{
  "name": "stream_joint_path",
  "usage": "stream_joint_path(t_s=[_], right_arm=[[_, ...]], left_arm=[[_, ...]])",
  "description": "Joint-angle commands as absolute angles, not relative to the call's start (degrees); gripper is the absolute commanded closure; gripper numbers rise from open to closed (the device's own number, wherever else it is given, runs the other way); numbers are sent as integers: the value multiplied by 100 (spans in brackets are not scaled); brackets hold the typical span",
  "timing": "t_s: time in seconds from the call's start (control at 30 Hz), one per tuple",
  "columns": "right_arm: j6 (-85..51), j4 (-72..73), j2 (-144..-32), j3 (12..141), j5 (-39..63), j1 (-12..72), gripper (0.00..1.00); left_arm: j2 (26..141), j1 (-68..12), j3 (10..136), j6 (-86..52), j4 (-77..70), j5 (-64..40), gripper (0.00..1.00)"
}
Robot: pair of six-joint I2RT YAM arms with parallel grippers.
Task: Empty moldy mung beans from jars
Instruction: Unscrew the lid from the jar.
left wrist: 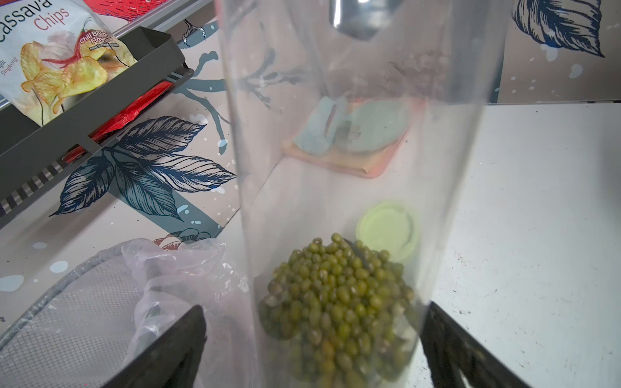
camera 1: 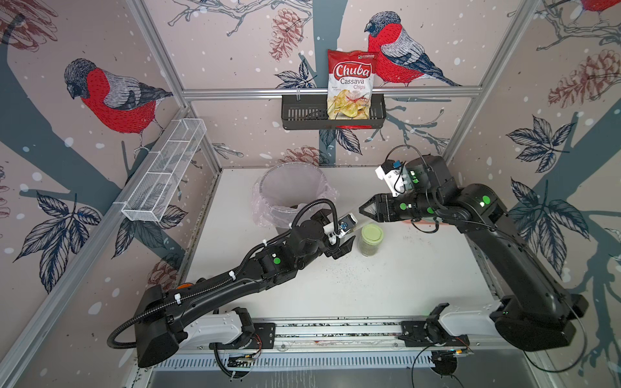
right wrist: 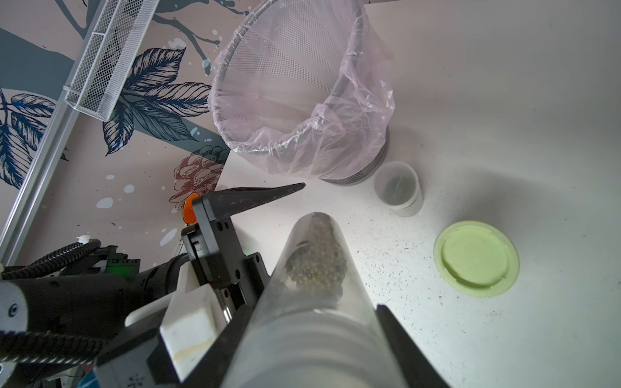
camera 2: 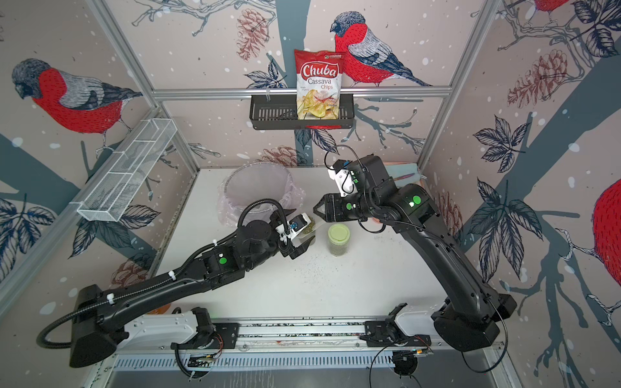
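Note:
My right gripper (right wrist: 316, 339) is shut on the ribbed end of the tall narrow tube (right wrist: 312, 302), which lies tilted between both arms (camera 1: 356, 220). Mung beans (left wrist: 336, 302) fill the tube's far end. My left gripper (left wrist: 316, 336) stands open around that end: one finger (left wrist: 174, 346) is clear of the tube, and the other finger (left wrist: 447, 342) is at its wall. The wider jar with the pale green lid (camera 1: 371, 239) stands upright just right of the left gripper (camera 1: 342, 228), holding beans. A short clear cylinder (right wrist: 398, 191) stands by the bin.
The mesh bin lined with a pinkish bag (camera 1: 268, 181) stands behind the left gripper. Black specks dot the white table (camera 1: 336, 268). A pink tray with a blue cloth (left wrist: 346, 141) lies at the back right. A chips bag (camera 1: 351, 84) sits in a wall basket, and a wire shelf (camera 1: 164, 171) hangs on the left wall.

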State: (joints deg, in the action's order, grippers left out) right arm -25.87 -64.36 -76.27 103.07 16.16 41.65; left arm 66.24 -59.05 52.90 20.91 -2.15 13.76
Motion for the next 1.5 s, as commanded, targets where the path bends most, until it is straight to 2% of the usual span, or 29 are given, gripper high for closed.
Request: stream_joint_path(t_s=[0.0,0.27,0.57,0.73,1.0,1.07,1.27,1.47], right_arm=[[-2663,-6100,-7638,10318,1595,4181,61],[-2698,-6108,-7684,10399,1586,4241,62],[-2707,-6142,-7787,10494,1488,4383,62],[-2716,-6167,-7778,10492,1481,4455,62],[-2716,-6248,-7785,10564,1471,4510,62],[-2722,-6256,-7783,10564,1461,4522,62],[-2718,-6275,-7787,10555,1429,4560,62],[-2708,-6309,-7813,10582,1377,4579,59]], left_arm=[[6607,-5897,5337,2022,-536,1304,8],[6535,-5889,5283,1982,-527,1170,30],[6612,-5876,5306,1863,-510,1034,24],[6624,-5867,5285,1870,-527,1107,32],[6570,-5832,5223,1853,-602,1169,34],[6551,-5827,5205,1854,-628,1176,40],[6464,-5792,5142,1837,-720,1132,49],[6407,-5783,5084,1819,-780,1115,66]])
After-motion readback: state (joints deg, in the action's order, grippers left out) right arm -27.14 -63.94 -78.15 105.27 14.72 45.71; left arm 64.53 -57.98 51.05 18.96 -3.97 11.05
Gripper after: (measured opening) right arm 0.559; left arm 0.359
